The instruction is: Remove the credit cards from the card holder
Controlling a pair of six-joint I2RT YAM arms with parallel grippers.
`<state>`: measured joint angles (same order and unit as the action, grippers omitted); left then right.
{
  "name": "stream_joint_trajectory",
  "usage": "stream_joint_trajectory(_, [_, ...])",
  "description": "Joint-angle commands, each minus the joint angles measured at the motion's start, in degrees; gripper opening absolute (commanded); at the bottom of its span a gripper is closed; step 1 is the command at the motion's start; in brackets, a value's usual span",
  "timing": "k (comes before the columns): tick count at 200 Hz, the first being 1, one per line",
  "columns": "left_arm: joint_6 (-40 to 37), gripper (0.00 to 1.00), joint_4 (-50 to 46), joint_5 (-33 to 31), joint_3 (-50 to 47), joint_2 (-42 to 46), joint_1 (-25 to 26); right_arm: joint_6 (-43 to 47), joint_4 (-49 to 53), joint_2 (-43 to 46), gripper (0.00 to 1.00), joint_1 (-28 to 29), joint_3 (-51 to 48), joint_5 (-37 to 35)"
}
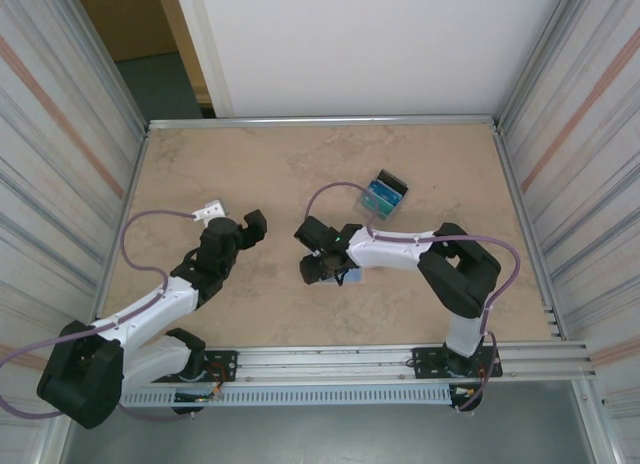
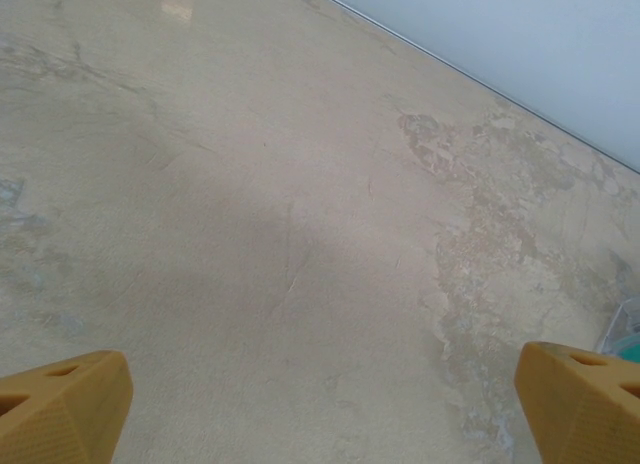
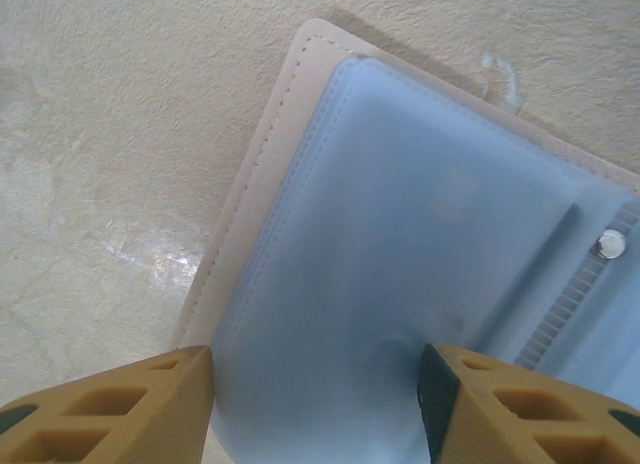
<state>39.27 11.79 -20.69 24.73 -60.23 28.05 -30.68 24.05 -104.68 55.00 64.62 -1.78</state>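
Card holder (image 3: 400, 234) open on worktop (image 2: 250, 184), near centre; right gripper (image 3: 315, 374) astride its pale blue panel, grasp impossible to tell. Left gripper (image 2: 322, 389) released, farther left.

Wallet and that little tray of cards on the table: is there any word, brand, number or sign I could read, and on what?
No text can be read in any view.
Card holder: plain pale blue panels, a stitched tan edge and a small metal snap; no print or logo.
Tray of cards, seen from the top camera: too small to tell whether there is any print.
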Motion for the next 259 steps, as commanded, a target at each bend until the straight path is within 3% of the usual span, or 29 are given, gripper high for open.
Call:
stream_joint_trajectory(1, [-0.3,0.99,-1.1,-0.1,1.3,0.4,-0.5,-1.8,-1.8,1.0,0.55,-1.2,-2.8,5.0])
stream_joint_trajectory(43, [-0.4,0.99,-1.9,-0.1,1.4,1.3,-0.5,-2.2,-3.8,2.2,0.47,-2.2,-4.0,7.4])
stream_joint_trajectory(103, [-1.5,0.99,-3.5,1.0,2.8,1.3,-0.5,-1.4,-0.4,4.2,0.31,-2.4,-3.6,2.3])
stream_joint_trajectory(203, [-4.1,0.99,-4.1,3.4,5.2,-0.5,-0.5,-1.4,4.3,8.6,0.32,-3.6,-4.6,-6.0])
stream_joint_trajectory(232, [-5.0,0.99,-4.3,4.1,6.0,-1.2,-0.4,-1.8,3.8,9.7,0.31,-4.0,-5.6,-4.7])
stream_joint_trajectory(259, [-5.0,0.99,-4.5,4.7,6.7,-2.2,-0.2,-2.7,1.5,10.0,0.24,-4.0,-6.8,-1.1])
